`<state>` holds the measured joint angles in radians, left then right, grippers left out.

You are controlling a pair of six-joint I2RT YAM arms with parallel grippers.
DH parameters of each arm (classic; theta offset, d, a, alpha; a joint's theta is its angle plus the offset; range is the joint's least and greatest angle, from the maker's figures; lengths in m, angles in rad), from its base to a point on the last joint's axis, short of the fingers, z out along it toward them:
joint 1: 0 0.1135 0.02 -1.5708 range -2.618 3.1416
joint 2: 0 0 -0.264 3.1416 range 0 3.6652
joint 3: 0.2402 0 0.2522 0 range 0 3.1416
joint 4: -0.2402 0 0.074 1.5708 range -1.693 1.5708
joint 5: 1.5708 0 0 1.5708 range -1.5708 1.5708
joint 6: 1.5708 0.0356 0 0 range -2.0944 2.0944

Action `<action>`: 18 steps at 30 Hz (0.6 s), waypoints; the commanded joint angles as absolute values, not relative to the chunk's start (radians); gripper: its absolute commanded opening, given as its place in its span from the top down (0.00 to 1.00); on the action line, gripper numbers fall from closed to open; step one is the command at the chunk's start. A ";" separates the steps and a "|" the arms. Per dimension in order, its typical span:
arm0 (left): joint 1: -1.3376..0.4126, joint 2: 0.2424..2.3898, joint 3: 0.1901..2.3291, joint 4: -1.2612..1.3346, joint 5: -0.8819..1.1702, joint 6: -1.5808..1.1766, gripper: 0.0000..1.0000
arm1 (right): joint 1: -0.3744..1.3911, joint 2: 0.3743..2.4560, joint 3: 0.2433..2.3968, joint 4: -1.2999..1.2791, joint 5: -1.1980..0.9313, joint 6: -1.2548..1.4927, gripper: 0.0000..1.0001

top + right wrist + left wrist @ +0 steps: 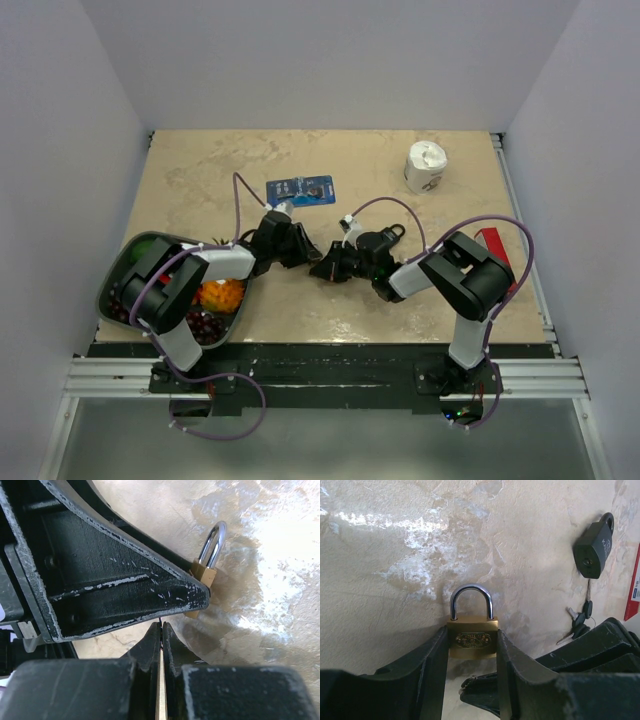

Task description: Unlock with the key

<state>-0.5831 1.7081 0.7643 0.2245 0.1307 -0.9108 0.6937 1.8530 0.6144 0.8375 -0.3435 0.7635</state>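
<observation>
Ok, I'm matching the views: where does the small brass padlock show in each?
Left wrist: brass padlock at centre, clamped by the left tool.
Right wrist: upper right, behind that tool's finger.
Top external: hidden by the left tool, mid-table.
Shared landmark: the left tool.

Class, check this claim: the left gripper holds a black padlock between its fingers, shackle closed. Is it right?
No. The left gripper holds the brass padlock between its fingers, shackle closed, as the left wrist view shows. The black padlock lies apart on the table.
</observation>
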 commanded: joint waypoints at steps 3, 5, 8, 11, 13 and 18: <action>-0.571 1.678 0.730 0.308 0.141 -0.928 1.00 | 0.690 1.844 0.609 0.868 -0.374 0.818 1.00; -0.571 1.663 0.701 0.348 0.146 -0.931 1.00 | 0.678 1.848 0.595 0.893 -0.385 0.847 1.00; -0.569 1.646 0.680 0.377 0.147 -0.936 1.00 | 0.647 1.839 0.578 0.917 -0.403 0.865 1.00; -0.568 1.640 0.681 0.387 0.149 -0.933 1.00 | 0.640 1.835 0.587 0.885 -0.411 0.848 1.00; -0.566 1.634 0.681 0.390 0.152 -0.927 1.00 | 0.638 1.841 0.594 0.881 -0.417 0.847 1.00; -0.566 1.621 0.680 0.400 0.150 -0.917 1.00 | 0.637 1.876 0.606 0.900 -0.429 0.870 1.00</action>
